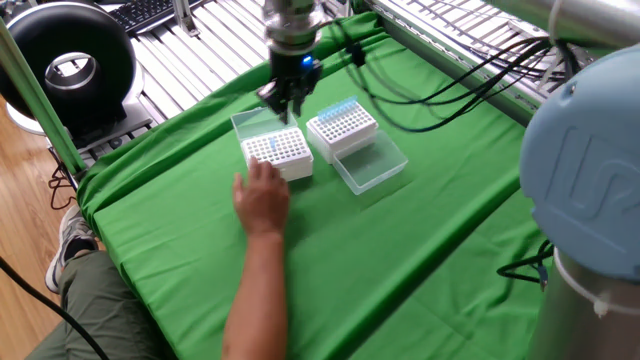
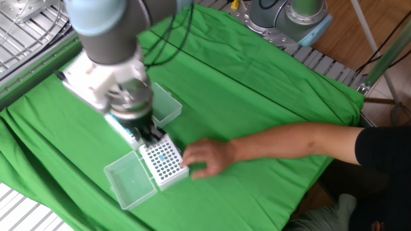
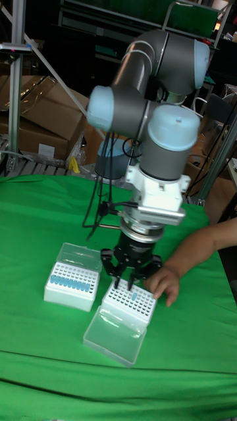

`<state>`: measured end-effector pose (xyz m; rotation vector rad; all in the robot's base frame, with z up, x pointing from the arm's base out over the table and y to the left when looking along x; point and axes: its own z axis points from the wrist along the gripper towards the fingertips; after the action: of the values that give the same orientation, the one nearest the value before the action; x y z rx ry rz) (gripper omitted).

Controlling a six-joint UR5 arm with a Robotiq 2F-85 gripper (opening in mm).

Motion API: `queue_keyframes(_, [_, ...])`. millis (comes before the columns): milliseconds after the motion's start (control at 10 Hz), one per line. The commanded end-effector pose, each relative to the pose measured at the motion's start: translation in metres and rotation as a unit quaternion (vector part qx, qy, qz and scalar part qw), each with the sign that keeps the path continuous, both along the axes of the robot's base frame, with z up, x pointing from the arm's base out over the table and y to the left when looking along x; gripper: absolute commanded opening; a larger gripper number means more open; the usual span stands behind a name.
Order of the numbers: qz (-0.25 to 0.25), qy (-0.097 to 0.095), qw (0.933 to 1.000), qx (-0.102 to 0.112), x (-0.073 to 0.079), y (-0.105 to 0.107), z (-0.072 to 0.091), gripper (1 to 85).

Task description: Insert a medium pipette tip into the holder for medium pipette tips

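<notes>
My gripper (image 3: 130, 284) hangs just above the white holder (image 3: 131, 303), its fingers partly open with nothing between them. In one fixed view the gripper (image 1: 282, 103) stands over the holder's (image 1: 277, 152) far edge; in the other, the gripper (image 2: 150, 136) is at the holder's (image 2: 164, 160) back end. One blue tip sits in the holder's grid. A second white box (image 1: 343, 124) (image 3: 71, 285) holding a row of blue tips stands beside it.
A person's hand (image 1: 262, 196) (image 2: 207, 158) (image 3: 164, 283) rests against the holder, with the forearm lying across the green cloth (image 1: 430, 250). Clear open lids (image 1: 371, 164) (image 2: 131, 180) (image 3: 113, 335) lie hinged beside both boxes.
</notes>
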<state>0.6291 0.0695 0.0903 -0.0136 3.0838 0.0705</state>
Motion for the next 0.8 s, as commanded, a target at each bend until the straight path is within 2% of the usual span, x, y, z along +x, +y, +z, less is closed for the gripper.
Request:
queue_keyframes(0, [-0.019,-0.007,0.9998,0.006,0.002,0.028,-0.012,32.7])
queue_keyframes(300, [-0.023,-0.003,0.9997,0.002,-0.001,0.027,-0.013,32.7])
queue_keyframes(700, [-0.029,0.013,0.9995,-0.002,-0.012,0.025,-0.017,29.7])
